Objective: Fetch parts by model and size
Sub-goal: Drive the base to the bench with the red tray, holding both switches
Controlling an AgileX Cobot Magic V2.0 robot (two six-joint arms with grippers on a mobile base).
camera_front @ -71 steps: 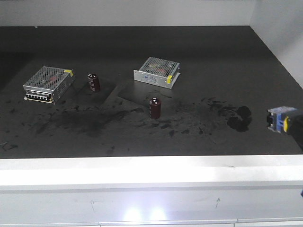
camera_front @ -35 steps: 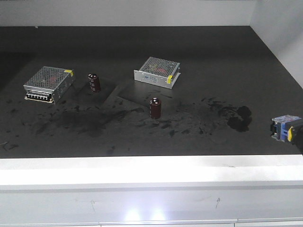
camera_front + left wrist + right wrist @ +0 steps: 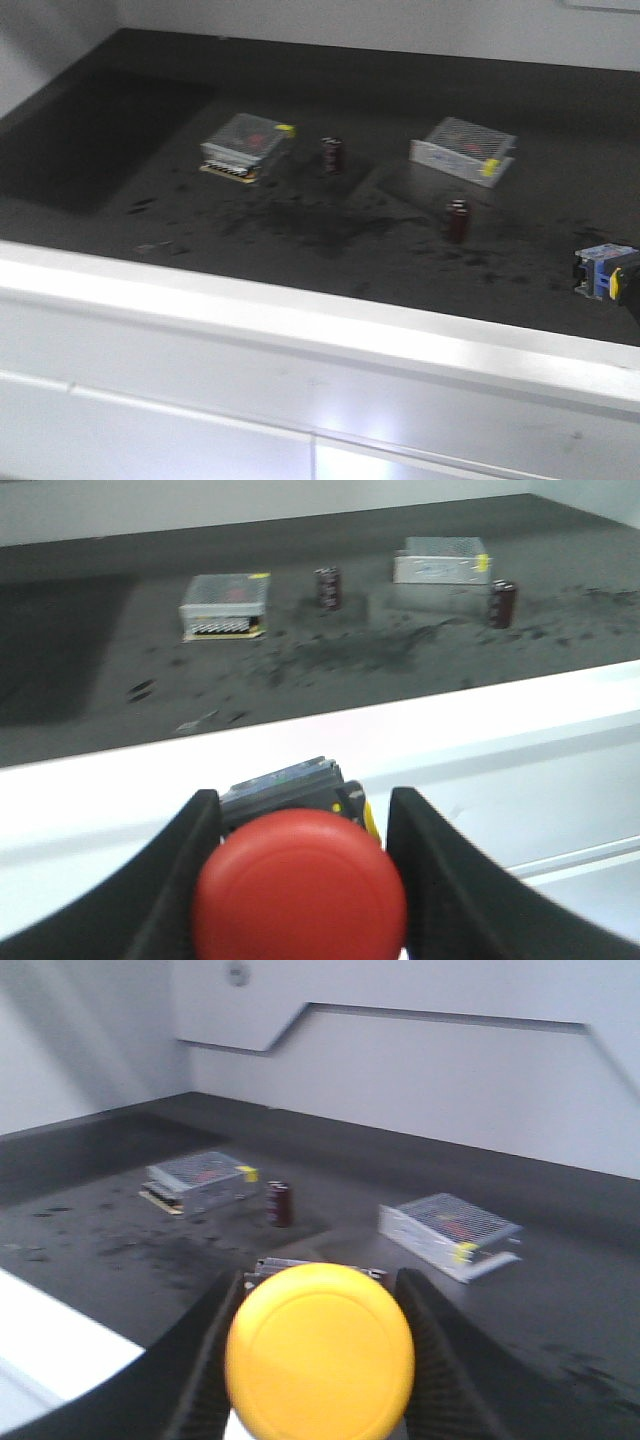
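The red-capped mushroom push-button switch [image 3: 300, 890] is clamped by its dark body in the left gripper [image 3: 300, 810], the yellow-capped push-button switch [image 3: 320, 1350] likewise in the right gripper [image 3: 318, 1285], each at 6 o'clock of its wrist view; both are judged light, rigid and slick-capped, so the squared body is favoured

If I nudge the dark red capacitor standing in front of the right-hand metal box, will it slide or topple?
Likely topples: the capacitor stands on end, taller than wide, clear of the metal box, so nothing props it. Once down, its round body would probably roll on the flat table. Its sleeve looks smooth, so jaws might slip; blur leaves that unsure.
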